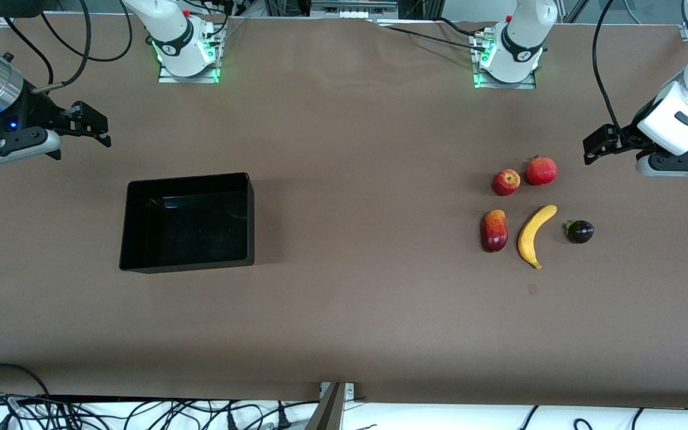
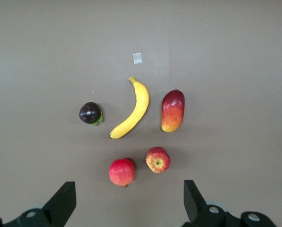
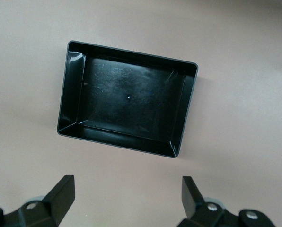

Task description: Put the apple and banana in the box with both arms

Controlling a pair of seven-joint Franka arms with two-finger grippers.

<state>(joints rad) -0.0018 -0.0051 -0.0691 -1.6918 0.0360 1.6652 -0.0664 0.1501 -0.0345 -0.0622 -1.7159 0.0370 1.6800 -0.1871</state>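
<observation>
The apple [image 1: 506, 182] lies at the left arm's end of the table, and the banana [image 1: 535, 235] lies nearer to the front camera than it. Both show in the left wrist view, the apple [image 2: 157, 159] and the banana [image 2: 133, 115]. The empty black box [image 1: 189, 224] stands toward the right arm's end and also shows in the right wrist view [image 3: 127, 104]. My left gripper [image 1: 596, 146] [image 2: 130, 201] is open and empty, up over bare table beside the fruits. My right gripper [image 1: 94, 124] [image 3: 127, 198] is open and empty, up over bare table beside the box.
An evenly red round fruit [image 1: 541, 171] sits beside the apple. A red-yellow oval fruit [image 1: 494, 230] and a small dark fruit [image 1: 580, 231] flank the banana. A small pale patch [image 1: 532, 289] marks the table nearer to the front camera than the banana.
</observation>
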